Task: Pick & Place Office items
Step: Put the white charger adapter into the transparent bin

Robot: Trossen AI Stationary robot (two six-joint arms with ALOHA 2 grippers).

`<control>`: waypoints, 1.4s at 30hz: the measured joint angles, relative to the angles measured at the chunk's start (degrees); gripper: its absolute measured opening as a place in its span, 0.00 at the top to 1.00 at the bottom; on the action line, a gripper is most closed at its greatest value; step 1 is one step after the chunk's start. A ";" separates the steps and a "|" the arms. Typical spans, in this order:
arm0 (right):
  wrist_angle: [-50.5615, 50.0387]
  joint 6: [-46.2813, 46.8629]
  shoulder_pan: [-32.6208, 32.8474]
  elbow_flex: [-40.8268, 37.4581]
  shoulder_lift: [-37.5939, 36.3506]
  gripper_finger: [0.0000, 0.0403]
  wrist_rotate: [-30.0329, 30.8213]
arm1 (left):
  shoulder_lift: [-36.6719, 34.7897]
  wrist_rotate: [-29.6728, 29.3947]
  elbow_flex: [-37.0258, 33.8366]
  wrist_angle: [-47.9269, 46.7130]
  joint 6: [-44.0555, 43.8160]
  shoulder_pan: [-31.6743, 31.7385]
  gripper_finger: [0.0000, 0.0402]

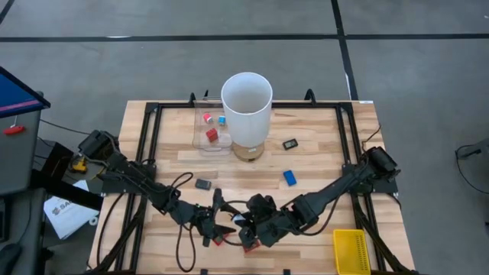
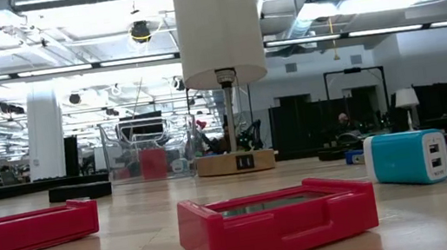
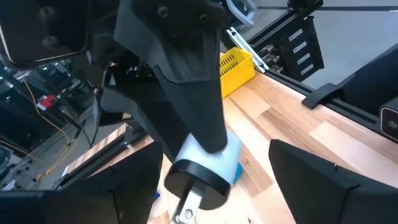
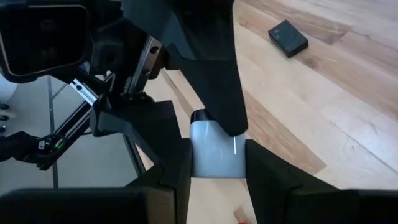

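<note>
A white block (image 1: 239,221) with a black round end and a metal prong (image 3: 186,208) is between both grippers near the table's near edge. My right gripper (image 4: 216,168) is shut on it. My left gripper (image 3: 214,186) is open, with a finger on either side of the block; I cannot tell whether it touches. Red flat pieces (image 1: 250,244) (image 2: 276,218) lie on the table under the grippers. A blue-and-white block (image 1: 289,177) (image 2: 404,159), a black piece (image 1: 202,183) and a dark framed piece (image 1: 289,143) lie farther back. The low view shows neither gripper. My right gripper pinches the white body of the block (image 4: 214,158) between its two fingers (image 4: 171,177), one on each opposite side. The fingers come from the table's right side, slanting down. A finger of the left gripper (image 4: 211,81) covers the block's far part.
The tall white cylinder (image 1: 246,107) stands on a round base at the far middle. Beside it is a clear container (image 1: 210,130) with small red and blue pieces. The yellow mesh basket (image 1: 351,250) sits at the near right corner. Black frame rails run along both table sides.
</note>
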 joint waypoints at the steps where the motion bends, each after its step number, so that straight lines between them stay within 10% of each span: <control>1: 0.02 -0.11 -0.15 0.00 0.00 0.72 -0.03 | 0.00 0.00 0.00 0.00 0.02 0.04 0.29; 25: 2.39 -1.51 0.00 0.00 0.00 0.72 -0.27 | -0.11 -0.34 -0.07 -0.17 1.51 0.04 0.62; 42: 1.76 -2.48 0.44 0.02 0.00 0.58 1.55 | -0.09 -1.65 -0.07 -0.42 -0.27 0.04 0.64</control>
